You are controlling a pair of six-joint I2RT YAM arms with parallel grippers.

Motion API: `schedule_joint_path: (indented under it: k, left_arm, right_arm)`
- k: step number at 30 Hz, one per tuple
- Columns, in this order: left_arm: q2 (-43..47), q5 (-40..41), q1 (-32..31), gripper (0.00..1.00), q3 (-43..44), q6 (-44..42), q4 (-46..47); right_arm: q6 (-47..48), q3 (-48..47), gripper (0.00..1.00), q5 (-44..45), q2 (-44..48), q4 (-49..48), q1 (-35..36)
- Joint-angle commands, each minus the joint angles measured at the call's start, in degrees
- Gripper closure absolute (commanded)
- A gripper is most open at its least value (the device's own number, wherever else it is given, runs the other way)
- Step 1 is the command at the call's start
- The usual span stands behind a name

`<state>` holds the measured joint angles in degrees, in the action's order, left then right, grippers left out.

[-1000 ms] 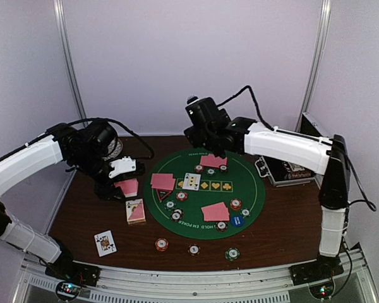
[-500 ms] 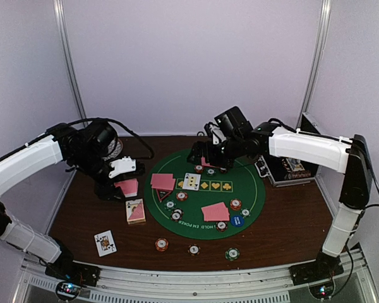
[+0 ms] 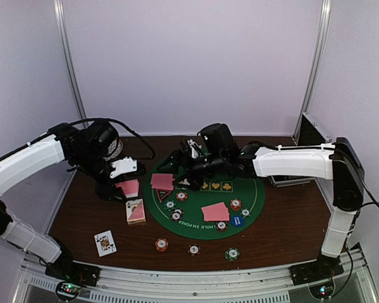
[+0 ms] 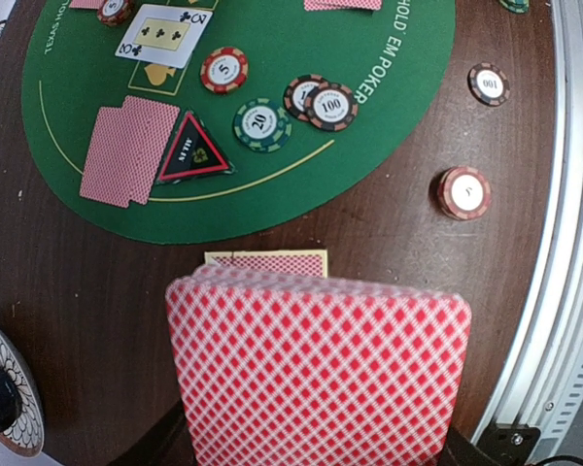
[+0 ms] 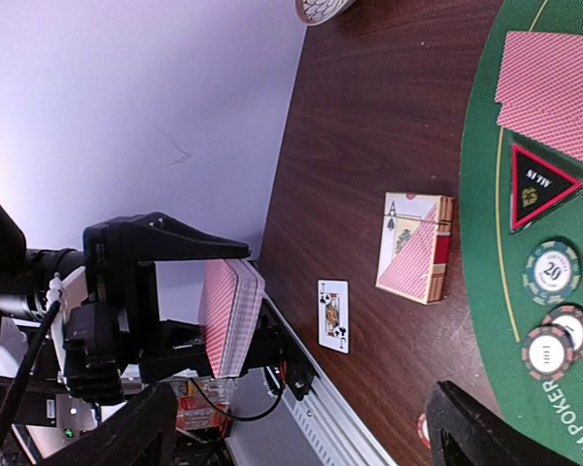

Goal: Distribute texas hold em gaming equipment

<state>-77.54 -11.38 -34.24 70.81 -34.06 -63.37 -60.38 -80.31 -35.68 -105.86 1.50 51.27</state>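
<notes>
My left gripper (image 3: 123, 184) is shut on a deck of red-backed cards (image 4: 316, 374) held upright over the bare wood left of the green mat (image 3: 252, 196). My right gripper (image 3: 175, 166) hangs open over the mat's left part, facing that deck (image 5: 231, 316), with nothing between its fingers (image 5: 126, 437). On the mat lie a face-down card pair (image 4: 126, 150), a red triangle (image 4: 192, 153), a face-up three of clubs (image 4: 165, 34), a second pair (image 3: 215, 211), a blue disc (image 3: 237, 220) and striped chips (image 4: 262, 124). Three chips (image 3: 194, 249) lie on the wood near the front.
A card box (image 3: 136, 211) lies just below the held deck. A face-up jack (image 3: 105, 242) sits near the front left edge. A patterned plate (image 4: 15, 427) is at the far left. A silver-and-black case (image 3: 308, 131) stands at the right wall.
My right arm has swung from the mat's far side to the left, now pointing at the deck in my left gripper. The left arm and deck have not moved.
</notes>
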Motion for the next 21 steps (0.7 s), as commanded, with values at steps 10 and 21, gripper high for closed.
schedule_joint_path:
  k: [10,21]
  left_arm:
    - [-0.8,-1.7,-0.1,0.79,3.4,1.3,0.1]
    - [-1.3,-1.5,-0.1,0.79,4.2,1.2,-0.4]
  right_arm:
    - [-10.7,-1.5,0.16,-4.5,-7.0,-15.5,4.4]
    - [-12.8,-2.8,0.18,-5.8,-8.9,-19.0,6.4]
